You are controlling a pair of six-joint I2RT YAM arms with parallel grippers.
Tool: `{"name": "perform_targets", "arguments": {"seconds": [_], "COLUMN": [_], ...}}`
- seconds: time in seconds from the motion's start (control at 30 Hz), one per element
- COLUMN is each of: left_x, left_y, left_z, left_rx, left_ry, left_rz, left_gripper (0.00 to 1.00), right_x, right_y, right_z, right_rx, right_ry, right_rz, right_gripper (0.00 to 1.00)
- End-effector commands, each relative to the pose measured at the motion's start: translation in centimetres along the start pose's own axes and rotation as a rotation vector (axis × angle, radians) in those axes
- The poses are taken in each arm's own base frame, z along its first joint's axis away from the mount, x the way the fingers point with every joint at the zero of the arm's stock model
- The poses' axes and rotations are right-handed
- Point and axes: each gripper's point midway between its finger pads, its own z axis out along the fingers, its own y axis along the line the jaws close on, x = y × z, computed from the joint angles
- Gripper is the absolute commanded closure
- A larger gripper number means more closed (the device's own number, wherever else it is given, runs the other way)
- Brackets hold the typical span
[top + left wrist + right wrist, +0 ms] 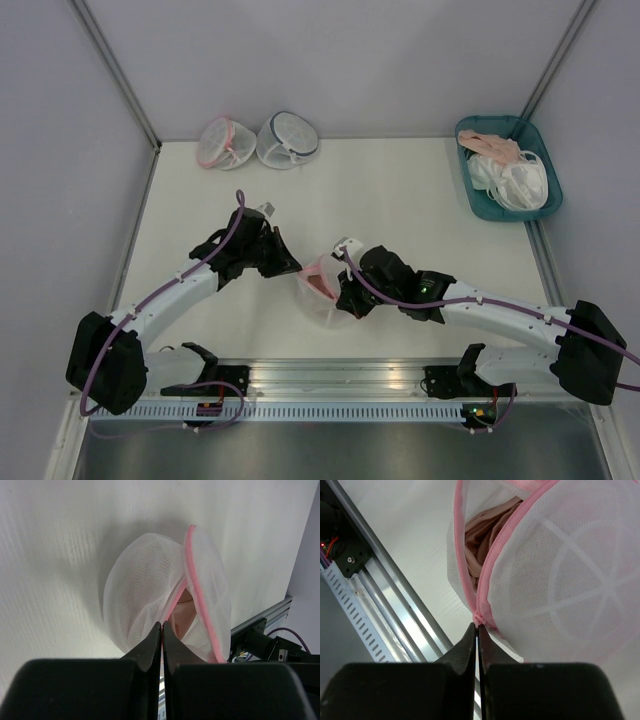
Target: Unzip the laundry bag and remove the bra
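laundry bag: partly unzipped, near centre of bench | bra: inside | left hand: clenched on mesh edge | right hand: grasping pink zipper end

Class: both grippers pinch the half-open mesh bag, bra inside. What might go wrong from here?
1. The right gripper pinches only the end of the zip on the bag; it might slip off.
2. The left gripper holds thin mesh, which might tear if pulled.
3. The bra lies in a narrow gap and might snag.

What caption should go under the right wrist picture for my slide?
Right gripper pinching the end of the zipper on a part-open laundry bag, bra peeking out.
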Motion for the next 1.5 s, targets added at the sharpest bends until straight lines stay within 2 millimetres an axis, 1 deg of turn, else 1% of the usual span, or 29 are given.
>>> {"name": "perform_targets", "arguments": {"seconds": [0.0,0.33,0.37,0.4,0.43,0.47,0.5,0.53,0.57,0.6,0.63,0.67,0.73,0.77,0.83,0.87,0.9,0.93,0.97,1.0,1.03,1.1,1.17,1.2,1.23,1.3,1.37,1.4,1.47], "left_x": [-0.8,-1.0,-0.9,-0.9,-0.9,-0.6,-0.3,0.0,0.4,1.1,1.5,2.1,2.7,3.2,3.9,4.4,4.7,5.1,5.6,5.9,6.4,7.2,8.1,8.2,8.7,9.1,9.4,9.6,9.9], "left_y": [-1.9,-3.1,-3.1,-3.2,-3.3,-3.3,-3.5,-3.8,-3.9,-4.3,-4.2,-4.3,-4.4,-4.6,-4.8,-5.1,-5.2,-5.0,-5.3,-5.4,-5.0,-5.2,-4.8,-4.9,-4.5,-4.5,-4.1,-3.9,-3.7], "left_z": [-0.6,-1.6,-1.7,-1.8,-2.0,-2.0,-2.0,-2.2,-2.1,-2.0,-1.8,-1.6,-1.3,-1.3,-1.1,-1.2,-1.3,-1.2,-1.6,-1.7,-1.6,-2.1,-2.3,-2.8,-2.7,-2.9,-2.7,-2.7,-2.4], "left_rx": [0.068,0.114,0.115,0.119,0.123,0.125,0.132,0.144,0.147,0.156,0.15,0.153,0.162,0.166,0.177,0.186,0.188,0.18,0.192,0.193,0.187,0.209,0.216,0.233,0.227,0.241,0.232,0.228,0.224], "left_ry": [-0.018,-0.024,-0.026,-0.026,-0.032,-0.029,-0.022,-0.021,-0.015,0.0,0.004,0.021,0.03,0.044,0.057,0.068,0.068,0.07,0.073,0.075,0.077,0.082,0.09,0.082,0.087,0.087,0.088,0.092,0.107], "left_rz": [0.064,0.064,0.057,0.055,0.049,0.047,0.049,0.046,0.045,0.055,0.048,0.053,0.04,0.042,0.03,0.036,0.036,0.022,0.024,0.005,-0.005,-0.013,-0.041,-0.046,-0.071,-0.074,-0.078,-0.079,-0.079], "left_gripper": [0.98,0.98,0.98,0.98,0.98,0.98,0.98,0.98,0.98,0.98,0.98,0.98,0.98,0.98,0.98,0.98,0.98,0.98,0.98,0.98,0.98,0.98,0.98,0.98,0.98,0.98,0.98,0.98,0.98], "right_x": [-0.1,0.5,0.5,0.4,0.3,-0.1,-1.3,-2.0,-2.9,-4.9,-5.7,-7.1,-7.4,-8.2,-7.8,-8.8,-7.8,-7.8,-8.1,-7.5,-7.4,-7.6,-8.1,-8.2,-8.3,-8.9,-9.1,-9.6,-9.6], "right_y": [-1.0,-1.9,-2.1,-2.1,-1.8,-1.4,-0.2,1.1,2.0,3.2,3.5,4.0,3.6,3.3,1.3,-0.8,-2.6,-3.9,-5.8,-6.6,-7.3,-8.3,-8.4,-8.5,-8.5,-8.2,-7.3,-6.6,-5.4], "right_z": [-0.7,-0.7,-0.7,-0.8,-0.9,-1.2,-1.9,-2.4,-3.0,-4.3,-4.9,-5.7,-5.6,-5.7,-4.5,-4.6,-3.9,-3.9,-3.7,-3.7,-3.7,-3.5,-3.4,-3.1,-2.9,-2.2,-1.2,-0.8,0.1], "right_rx": [0.056,0.101,0.109,0.112,0.104,0.084,0.035,-0.028,-0.068,-0.106,-0.114,-0.121,-0.088,-0.057,0.05,0.178,0.279,0.356,0.474,0.523,0.564,0.622,0.634,0.638,0.636,0.616,0.553,0.515,0.434], "right_ry": [-0.016,0.003,0.004,0.003,0.001,-0.009,-0.051,-0.071,-0.101,-0.173,-0.201,-0.235,-0.225,-0.237,-0.197,-0.225,-0.173,-0.166,-0.168,-0.137,-0.131,-0.131,-0.143,-0.141,-0.137,-0.131,-0.111,-0.121,-0.104], "right_rz": [-0.013,-0.017,-0.016,-0.016,-0.017,-0.018,-0.021,-0.02,-0.024,-0.034,-0.036,-0.042,-0.049,-0.048,-0.014,0.004,0.023,0.05,0.08,0.097,0.112,0.147,0.164,0.171,0.172,0.162,0.157,0.144,0.138], "right_gripper": [0.99,1.0,0.96,0.84,0.62,0.56,0.49,0.44,0.41,0.37,0.31,0.3,0.3,0.3,0.3,0.3,0.3,0.3,0.3,0.3,0.3,0.3,0.3,0.3,0.3,0.3,0.31,0.32,0.33]}}
